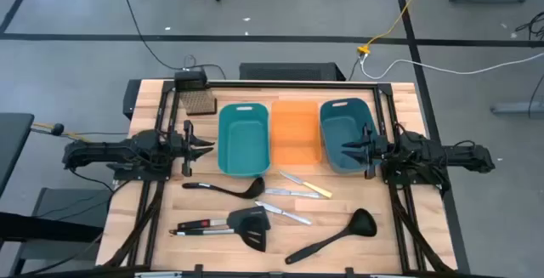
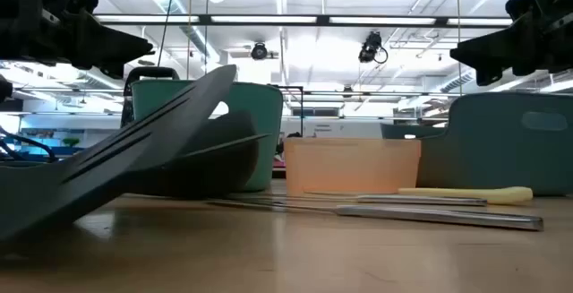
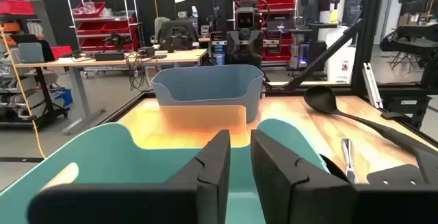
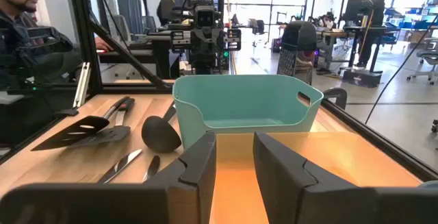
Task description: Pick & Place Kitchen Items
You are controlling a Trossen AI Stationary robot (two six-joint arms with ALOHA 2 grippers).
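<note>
Three bins sit side by side along the far half of the table [image 1: 425, 227]: a teal bin [image 1: 242, 138] on the left, an orange bin [image 1: 295, 133] in the middle and a darker blue-teal bin [image 1: 344, 133] on the right. A small black mesh holder [image 1: 201, 103] stands near the far left corner.

The left gripper [image 1: 206, 148] hovers just outside the teal bin's left wall, and the right gripper [image 1: 347, 150] hangs over the blue-teal bin's right part. Both point inward at each other. Each wrist view shows its fingers a narrow gap apart with nothing between them, so both claws are released and empty.

All utensils lie on the near half of the table, in front of the bins. One black ladle [image 1: 225, 189] lies left to right, bowl toward the right. A second ladle [image 1: 331, 237] lies diagonally, bowl up to the right. The slotted spatulas [image 1: 225, 225] lie side by side, handles to the left, one handle red-marked. The silver knives [image 1: 285, 195] and the yellow-handled knife [image 1: 308, 186] cluster between the ladles, roughly left to right.

The low view alone shows a spatula blade [image 2: 134, 159] tilted up off the wood, blocking much of the teal bin. The right wrist view alone shows a person [image 4: 20, 25] beyond the table
</note>
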